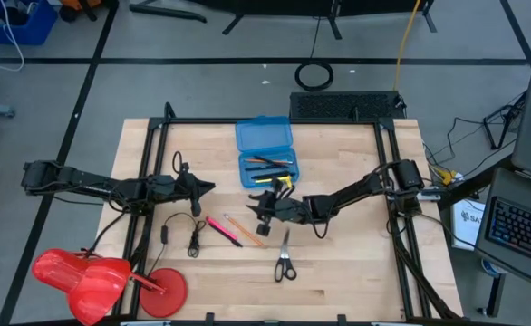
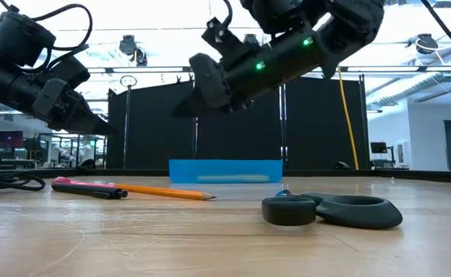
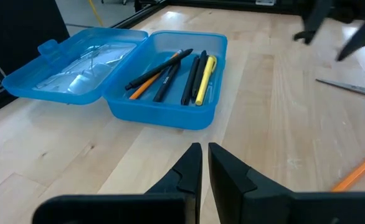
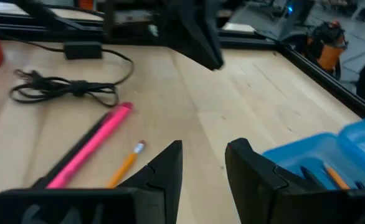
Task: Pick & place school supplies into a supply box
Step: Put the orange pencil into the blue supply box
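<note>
With my right arm's fingers [image 1: 264,205] released and empty above the desk's middle, I fear clipping the open bright blue plastic pencil case [image 1: 265,164] toward the far edge, or rolling the slim orange pencil [image 1: 244,229]; left fingers [image 1: 209,188] clenched.

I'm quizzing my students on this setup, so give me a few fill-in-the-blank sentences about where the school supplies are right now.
1. The supply box has its lid ____.
2. The scissors lie on the ____, outside the box.
3. The pink pen lies beside an ____ pencil.
4. The right gripper holds ____.

Missing words: open; table; orange; nothing
</note>
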Motion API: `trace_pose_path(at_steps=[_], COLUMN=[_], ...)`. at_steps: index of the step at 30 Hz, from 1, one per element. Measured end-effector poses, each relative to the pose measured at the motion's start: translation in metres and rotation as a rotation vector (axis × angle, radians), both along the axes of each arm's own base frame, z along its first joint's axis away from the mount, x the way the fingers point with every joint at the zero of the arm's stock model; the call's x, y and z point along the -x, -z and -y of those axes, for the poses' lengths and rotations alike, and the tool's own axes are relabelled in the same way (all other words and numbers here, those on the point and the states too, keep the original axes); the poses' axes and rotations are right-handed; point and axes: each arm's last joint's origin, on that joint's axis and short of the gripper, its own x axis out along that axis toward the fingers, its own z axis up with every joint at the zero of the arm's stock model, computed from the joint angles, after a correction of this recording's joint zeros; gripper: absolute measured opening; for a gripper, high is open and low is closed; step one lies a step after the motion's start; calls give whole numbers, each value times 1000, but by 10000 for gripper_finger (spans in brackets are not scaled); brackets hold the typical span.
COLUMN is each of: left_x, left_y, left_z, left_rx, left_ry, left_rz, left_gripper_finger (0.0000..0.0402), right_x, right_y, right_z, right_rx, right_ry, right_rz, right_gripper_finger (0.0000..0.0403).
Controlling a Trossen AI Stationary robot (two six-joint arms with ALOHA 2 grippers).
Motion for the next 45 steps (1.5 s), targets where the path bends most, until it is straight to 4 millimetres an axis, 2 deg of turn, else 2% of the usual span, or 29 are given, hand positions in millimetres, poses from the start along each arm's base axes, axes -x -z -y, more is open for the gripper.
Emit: trace_pose_path(at_steps=[4, 18, 26, 30, 39, 42, 45], left_x=[0, 0, 0, 0, 0, 0, 0], left_y=[0, 0, 0, 0, -1, -1, 0], left_z=[0, 0, 0, 0, 0, 0, 0], left_rx=[0, 8, 4, 10, 18, 19, 23], left_ry=[0, -3, -4, -6, -9, -9, 5], left_rz=[0, 2, 5, 8, 14, 14, 12], left_gripper_finger=[31, 31, 31, 31, 31, 31, 31], right_x=[1, 3, 8, 8, 7, 10, 14], right_y=[-1, 4, 11, 20, 25, 25, 23], right_z=[-6, -7, -31, -41, -41, -51, -64], right_rx=[11, -51, -92, -156, -365, -442, -369], right_ry=[-19, 4, -42, -145, -210, -194, -122], right_rz=[5, -21, -53, -80, -93, -91, -42], right_gripper_finger=[109, 109, 109, 109, 106, 96, 85])
